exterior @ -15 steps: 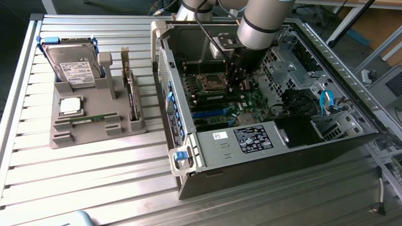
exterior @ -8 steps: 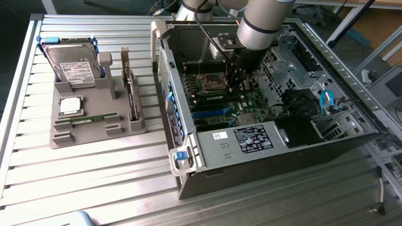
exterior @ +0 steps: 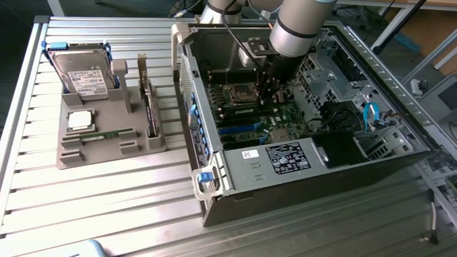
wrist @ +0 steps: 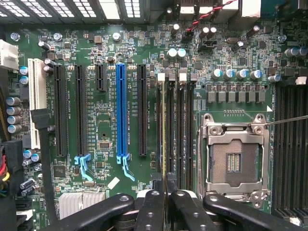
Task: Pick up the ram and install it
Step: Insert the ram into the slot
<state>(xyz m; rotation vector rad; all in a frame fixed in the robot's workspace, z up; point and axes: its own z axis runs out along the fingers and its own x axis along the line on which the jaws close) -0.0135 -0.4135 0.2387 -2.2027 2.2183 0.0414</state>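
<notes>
**Gripper (wrist: 165, 184) inside the case (exterior: 307, 182), ram (exterior: 100, 134) in its grip**

The gripper is nearly shut, gripping the ram on edge, above the memory slots (wrist: 175, 130), with the processor socket (wrist: 236, 161) beside it. The ram is between the fingers, inside the case.

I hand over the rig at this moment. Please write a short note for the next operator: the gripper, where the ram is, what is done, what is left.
Gripper: shut on the ram, down inside the open computer case.
Ram: held on edge, in line with the memory slots beside the processor socket.
Done: ram picked up and brought to the slots.
Left: install not confirmed; I cannot tell whether the ram sits fully in a slot.
</notes>
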